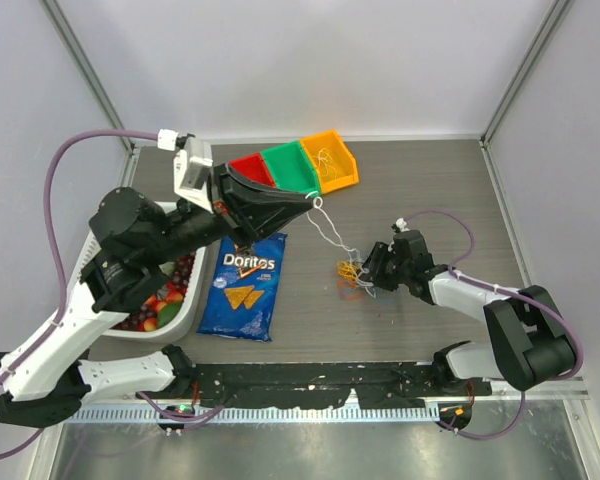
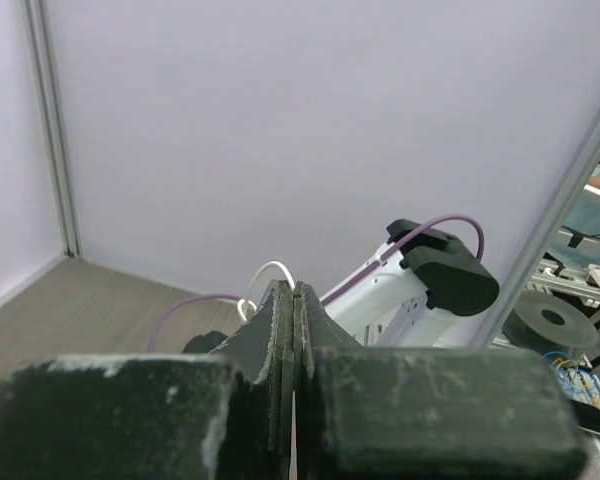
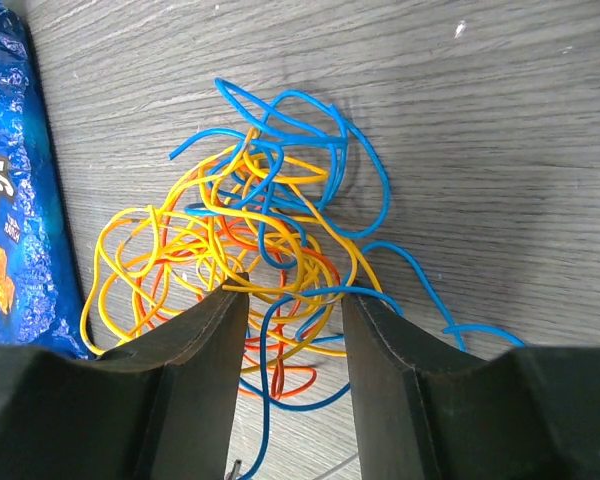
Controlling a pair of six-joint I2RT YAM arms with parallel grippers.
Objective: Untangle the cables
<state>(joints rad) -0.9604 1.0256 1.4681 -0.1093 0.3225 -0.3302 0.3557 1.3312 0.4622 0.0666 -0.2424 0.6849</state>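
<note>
Two jaws of the right gripper (image 3: 293, 296) stand half apart, straddling the cables (image 3: 250, 225), a tangle lying just right of the Doritos bag (image 1: 245, 285). Past the bag's far right corner, the left gripper (image 1: 311, 203) is pinched tight on a white cable (image 1: 330, 232) that runs down to the tangle.

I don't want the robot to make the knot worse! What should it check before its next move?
1. Grip: the left gripper is shut on the white cable: ok.
2. Link: the white cable runs down to the tangle: ok.
3. The right gripper is open, strands between its jaws: ok.
4. Knot undone: not ok, orange, yellow and blue strands are knotted together.
5. The chip bag apart from the tangle: ok.
</note>
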